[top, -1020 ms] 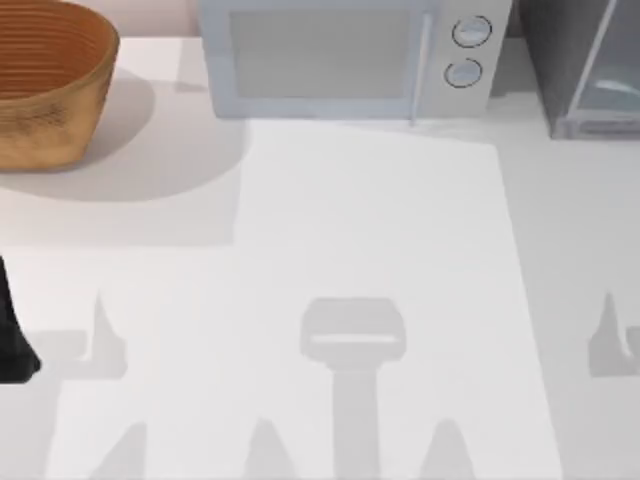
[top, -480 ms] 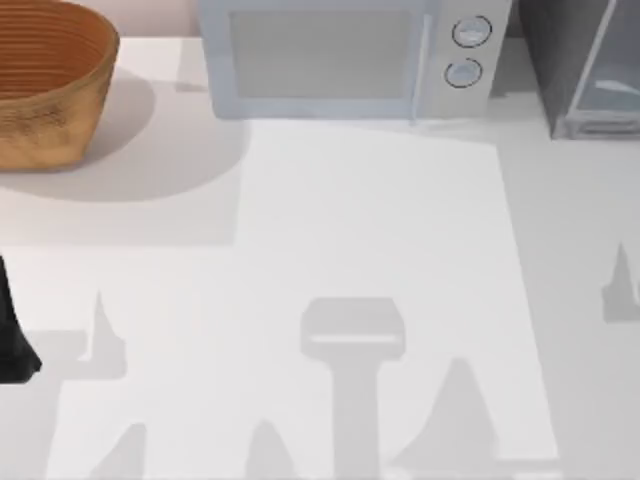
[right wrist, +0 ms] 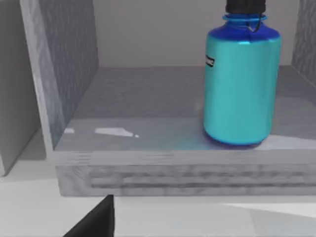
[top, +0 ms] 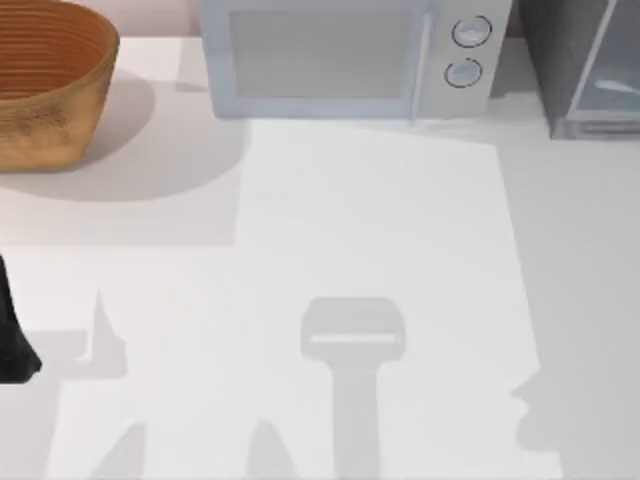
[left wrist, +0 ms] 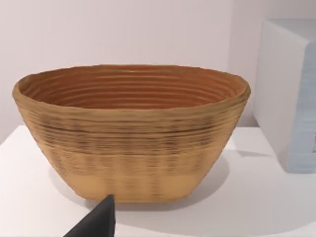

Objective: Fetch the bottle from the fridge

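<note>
Fridge (top: 585,65): dark grey cabinet at the table's far right corner, just right of the microwave; its door stands open, and the right wrist view looks straight into the pale interior (right wrist: 163,98).
Bottle (right wrist: 242,79): bright-blue body with a black cap, standing upright on the fridge's floor shelf, toward one side of the compartment and a little back from the front lip. Nothing touches it, and it is the one item seen in the fridge.
Microwave (top: 345,60): pale blue-white box with two round knobs, at the far edge of the table between the basket and the fridge; door closed.
Basket (top: 45,80): woven brown basket at the far left corner, left of the microwave; the left wrist view shows its ribbed inside (left wrist: 133,89) holding nothing.
Left arm: a dark part of it (top: 12,335) sits at the table's left edge, well in front of the basket; whether its fingers are apart or together cannot be told.
Right gripper: faces the fridge opening from outside, apart from the bottle; one dark fingertip (right wrist: 96,219) shows below the shelf lip; finger state cannot be told.
</note>
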Available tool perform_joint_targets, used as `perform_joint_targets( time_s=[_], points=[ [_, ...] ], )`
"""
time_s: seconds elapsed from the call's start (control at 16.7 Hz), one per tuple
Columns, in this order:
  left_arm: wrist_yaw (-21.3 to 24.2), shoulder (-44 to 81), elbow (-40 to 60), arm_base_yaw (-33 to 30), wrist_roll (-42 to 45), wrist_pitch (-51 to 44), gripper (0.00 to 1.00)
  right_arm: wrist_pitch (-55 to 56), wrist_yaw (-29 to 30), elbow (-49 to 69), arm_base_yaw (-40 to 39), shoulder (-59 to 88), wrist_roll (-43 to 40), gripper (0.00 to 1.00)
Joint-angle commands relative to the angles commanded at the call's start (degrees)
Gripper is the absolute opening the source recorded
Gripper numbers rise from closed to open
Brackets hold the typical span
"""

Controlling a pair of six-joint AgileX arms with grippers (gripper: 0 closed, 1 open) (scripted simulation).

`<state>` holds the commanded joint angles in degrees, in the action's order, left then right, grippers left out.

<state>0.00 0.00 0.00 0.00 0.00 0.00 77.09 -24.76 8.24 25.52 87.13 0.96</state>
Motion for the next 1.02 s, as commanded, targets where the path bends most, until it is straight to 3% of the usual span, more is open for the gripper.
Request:
perform_joint_targets(
  time_s=[0.36,0.78,1.02],
  points=[
    [0.0,0.0,0.0,0.0,0.0,0.0,1.00,15.0,-4.5,2.2,4.8,15.0,0.1,1.00],
    [0.0,0.0,0.0,0.0,0.0,0.0,1.00,15.1,-4.3,2.9,4.6,16.1,0.0,1.00],
    [0.0,0.0,0.0,0.0,0.0,0.0,1.00,11.5,-1.6,11.7,2.3,21.4,-0.4,1.00]
  ],
)
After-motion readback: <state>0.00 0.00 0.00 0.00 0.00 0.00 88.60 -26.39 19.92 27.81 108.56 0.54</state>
